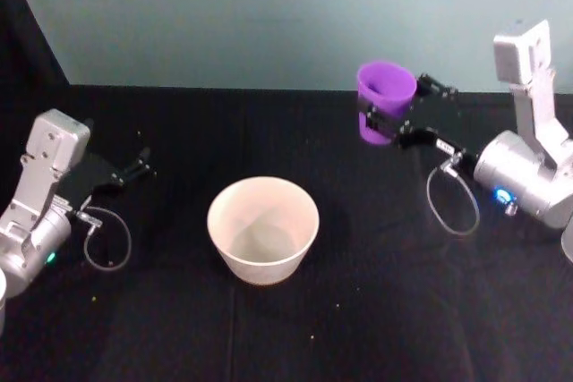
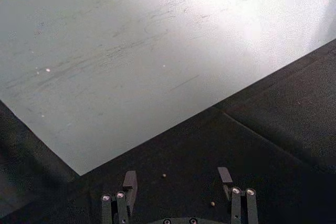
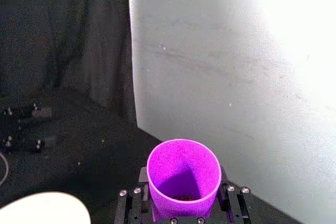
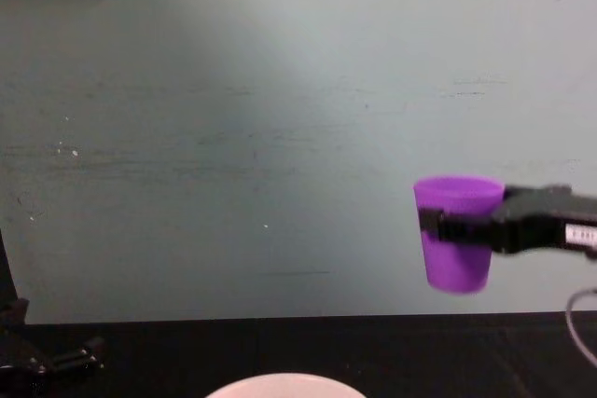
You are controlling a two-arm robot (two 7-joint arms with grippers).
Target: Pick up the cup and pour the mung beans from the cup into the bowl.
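Note:
The purple cup [image 1: 385, 98] hangs upright above the table at the back right, held in my right gripper [image 1: 391, 119], whose fingers are shut on its sides. In the right wrist view the cup [image 3: 182, 179] shows a few mung beans [image 3: 182, 198] at its bottom. The chest view shows the cup [image 4: 455, 233] lifted well off the table, with the right gripper [image 4: 443, 226] coming in from the right. The pale bowl [image 1: 263, 228] stands at the table's middle, left of and nearer than the cup; its rim [image 4: 284, 384] peeks up in the chest view. My left gripper [image 1: 134, 165] rests open at the left.
The table [image 1: 358, 310] is covered in black cloth, with a pale wall behind it. A few stray beans [image 2: 212, 203] lie on the cloth near the left gripper [image 2: 178, 182]. Cable loops hang by both wrists.

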